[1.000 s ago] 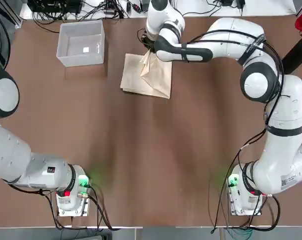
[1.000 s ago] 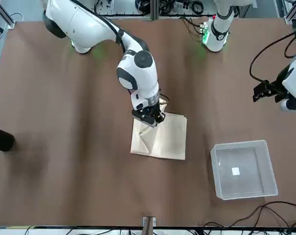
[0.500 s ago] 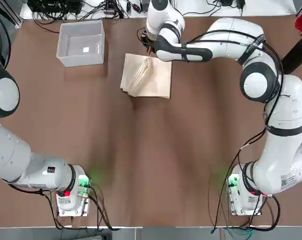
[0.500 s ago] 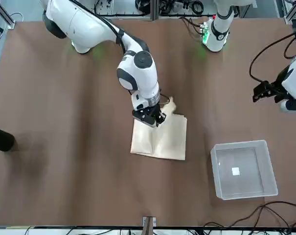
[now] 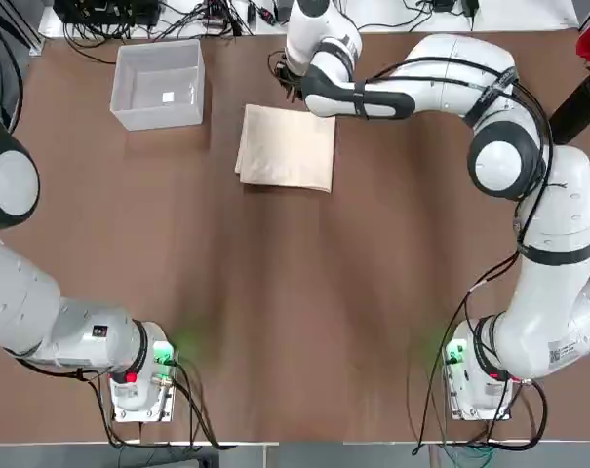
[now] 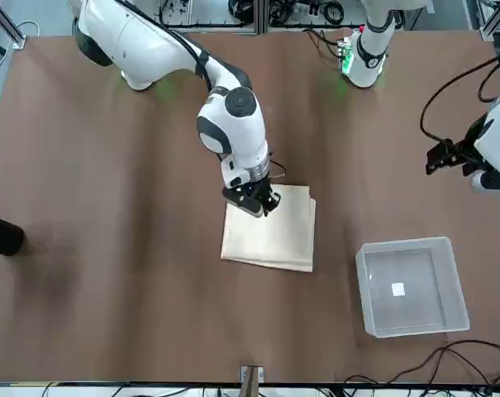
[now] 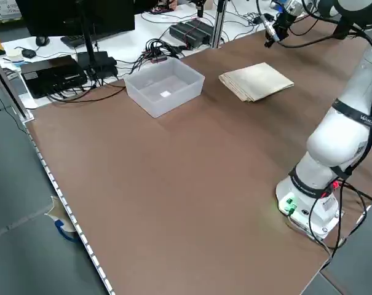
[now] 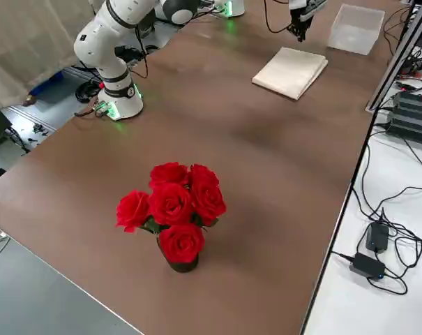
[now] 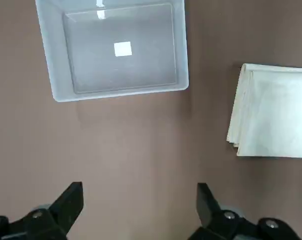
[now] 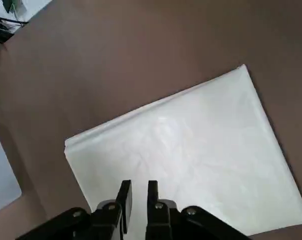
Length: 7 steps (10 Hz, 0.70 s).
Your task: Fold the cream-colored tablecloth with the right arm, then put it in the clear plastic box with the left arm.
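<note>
The cream-colored tablecloth lies folded flat in a neat rectangle on the brown table, its layered edges toward the clear plastic box. The right arm's gripper hovers well above the cloth's far edge. In the right wrist view its fingers stand a narrow gap apart with nothing between them, over the cloth. The box stands to the cloth's left, holding only a white sticker. The left arm's gripper hangs wide open high above bare table, short of the box and the cloth.
A vase of red roses stands at the table's far right part. Cables and black electronics lie on the white bench beyond the far edge. Both green-lit arm bases sit at the near edge.
The raised flap of cloth has dropped flat onto the fold. The right gripper has let it go, opened slightly and stayed above the cloth's far edge. The left arm stays still.
</note>
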{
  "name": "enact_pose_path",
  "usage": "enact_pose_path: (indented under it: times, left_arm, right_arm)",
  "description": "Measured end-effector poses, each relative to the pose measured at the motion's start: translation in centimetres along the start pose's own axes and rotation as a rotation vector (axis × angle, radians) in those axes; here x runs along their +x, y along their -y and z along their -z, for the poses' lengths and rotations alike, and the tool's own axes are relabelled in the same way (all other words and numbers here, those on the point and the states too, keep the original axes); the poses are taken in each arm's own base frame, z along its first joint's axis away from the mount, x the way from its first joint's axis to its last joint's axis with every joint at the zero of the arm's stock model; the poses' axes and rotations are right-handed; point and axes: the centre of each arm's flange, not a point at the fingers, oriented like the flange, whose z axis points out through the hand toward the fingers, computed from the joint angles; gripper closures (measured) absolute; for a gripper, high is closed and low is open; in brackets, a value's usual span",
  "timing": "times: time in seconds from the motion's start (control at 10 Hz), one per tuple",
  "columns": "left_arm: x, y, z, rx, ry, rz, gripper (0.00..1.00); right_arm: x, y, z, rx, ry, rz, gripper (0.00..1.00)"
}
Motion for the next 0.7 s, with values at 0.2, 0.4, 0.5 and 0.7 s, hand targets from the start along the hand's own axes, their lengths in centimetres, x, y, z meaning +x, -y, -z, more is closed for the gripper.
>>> enact_pose_path:
  times: [0.2, 0.4, 0.5, 0.7]
  left_arm:
    - [1.1, -2.8, -2.3, -0.007, 0.014, -0.049, 0.00]
    - [2.1, -6.8, -6.9, -0.057, 0.039, -0.084, 0.00]
    - [2.2, -8.6, -9.5, -0.099, 0.045, -0.081, 0.00]
    - [1.9, -11.5, -14.8, -0.195, 0.071, -0.061, 0.00]
  right_arm:
    - [2.0, -0.9, 0.0, -0.055, -0.012, -0.029, 0.56]
    - [5.5, -2.0, 1.2, -0.079, -0.011, -0.079, 0.26]
    - [6.7, -2.6, 2.1, -0.105, 0.005, -0.086, 0.10]
    - [8.7, -3.9, 3.4, -0.148, 0.032, -0.045, 0.00]
